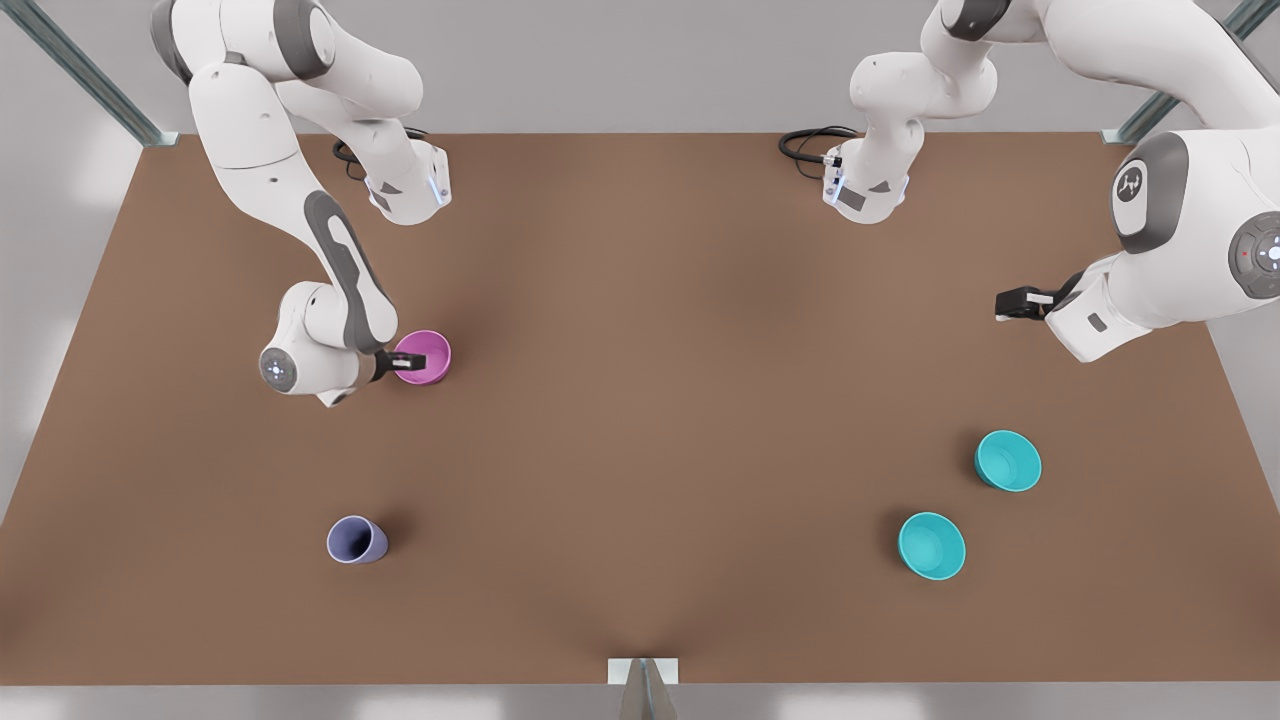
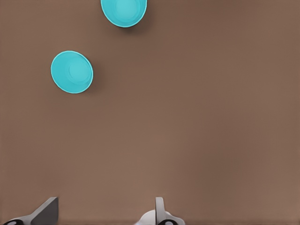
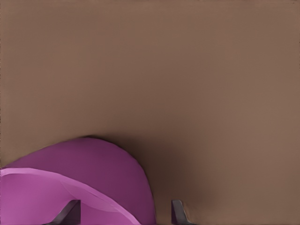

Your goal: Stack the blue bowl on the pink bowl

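At the front view's left, our right gripper (image 1: 408,362) straddles the pink bowl's (image 1: 424,356) rim, fingers spread, unclosed, while our left gripper (image 1: 1012,303), parted and empty, hangs nearer the blue bowl (image 1: 1008,460), which lies toward six o'clock from it.

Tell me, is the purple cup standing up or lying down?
Standing up. The small purplish-blue plastic cup rests on the brown table with its open mouth facing upward.
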